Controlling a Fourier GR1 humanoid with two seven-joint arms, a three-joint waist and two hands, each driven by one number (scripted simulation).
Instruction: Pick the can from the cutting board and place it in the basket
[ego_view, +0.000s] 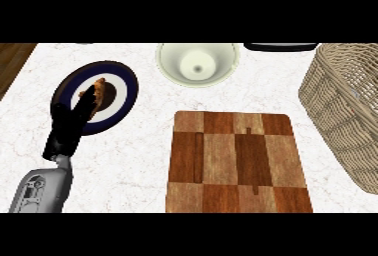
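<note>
Fingers (87, 97) of the left hand (74, 125) stretch out straight and close together, pointing toward one o'clock, and they hold nothing; their tips lie over a dark blue plate (125, 82) with a white inner ring, where a small brown food item (107, 91) sits just beside them. Behind the black hand, the grey forearm (44, 190) rises from the seven o'clock corner of the view, slanting up toward the plate. No right hand shows anywhere. Centre and toward five o'clock lies the wooden cutting board (236, 162), a rounded rectangle of light and dark brown checker blocks, long axis running from twelve to six o'clock; its top carries no can, and no can is visible in the view. At three o'clock stands the woven wicker basket (343, 110), pale tan, with only its side wall and part of its rim in view. At twelve o'clock sits a cream round bowl (198, 62). Beneath everything spreads the white marbled table (133, 165).
</note>
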